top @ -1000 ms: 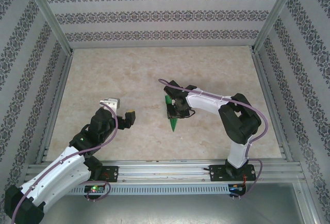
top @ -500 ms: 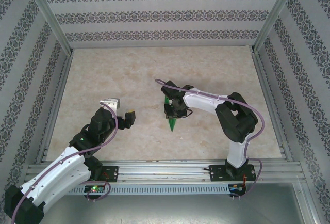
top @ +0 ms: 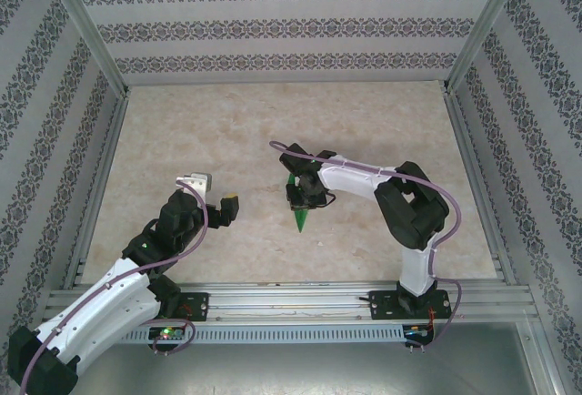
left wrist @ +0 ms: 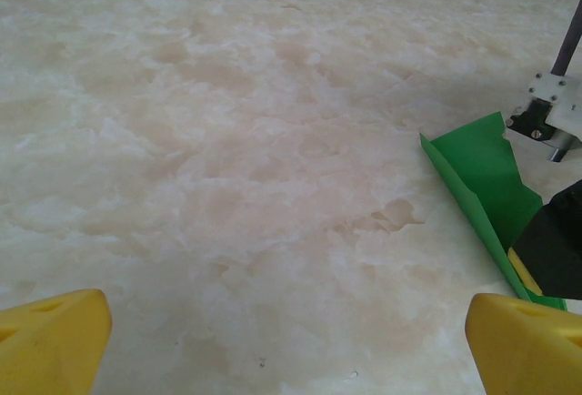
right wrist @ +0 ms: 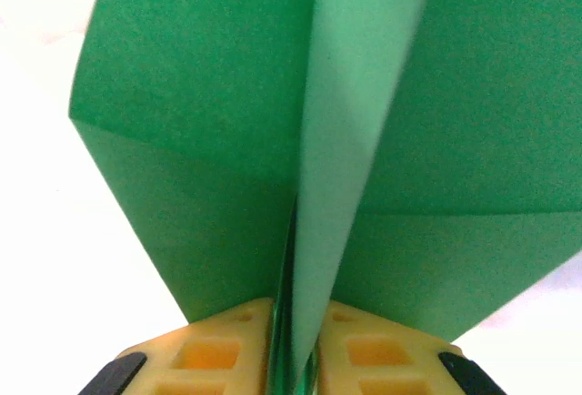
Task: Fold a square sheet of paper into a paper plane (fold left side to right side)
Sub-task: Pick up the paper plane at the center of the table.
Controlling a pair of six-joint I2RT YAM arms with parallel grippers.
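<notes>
While right gripper [right wrist: 296, 354] clamps paper plane [right wrist: 209, 131] at centre fold, wings fan ahead; left gripper [left wrist: 291, 336] spread wide, plane off its right.

Left arm [top: 127, 272]: your forearm runs back and left from the wrist past its base, upper links folded low.
Left gripper [left wrist: 291, 345]: your yellow fingertips [left wrist: 50, 340] stand wide apart, aimed forward and slightly down.
Right arm [top: 364, 179]: your white forearm runs back from the wrist to a sharply bent elbow.
Right gripper [right wrist: 296, 349]: your yellow pads [right wrist: 218, 349] are pressed together, pinching the paper plane [right wrist: 200, 122], which extends ahead of the fingertips.
</notes>
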